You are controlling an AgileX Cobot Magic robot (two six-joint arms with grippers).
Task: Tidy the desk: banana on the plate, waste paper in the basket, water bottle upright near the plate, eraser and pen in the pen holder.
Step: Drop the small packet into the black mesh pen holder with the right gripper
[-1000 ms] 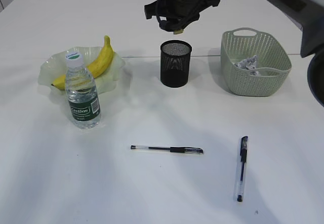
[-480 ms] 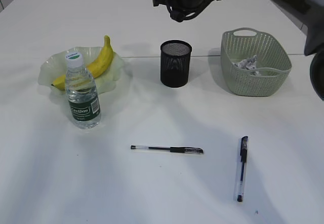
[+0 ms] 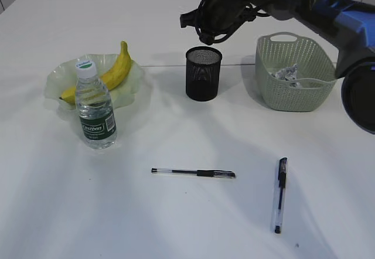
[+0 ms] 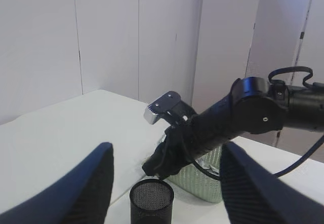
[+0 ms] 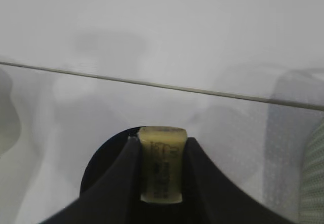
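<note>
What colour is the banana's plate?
Pale, see-through green plate; exterior view shows it best.

Above the black mesh pen holder (image 3: 203, 73), the right arm (image 3: 316, 7) shows glossy blue casing behind a matte black wrist wrapped in looping black cables (image 3: 220, 33). From the left wrist view, a silver bracket (image 4: 163, 107) with 2 small screws caps the right gripper (image 4: 157, 168), flanked by the left gripper's (image 4: 167, 188) 2 blurred dark fingers (image 4: 88, 193).

I see a matt white bench (image 3: 176, 224). The holder (image 3: 203, 73) is black wire mesh. The basket (image 3: 296, 71) is perforated grey-green plastic. The bottle (image 3: 95, 108) is clear glossy plastic. The plate (image 3: 126, 83) looks translucent and glossy. My right gripper (image 5: 161, 203) has smooth black fingers.
</note>
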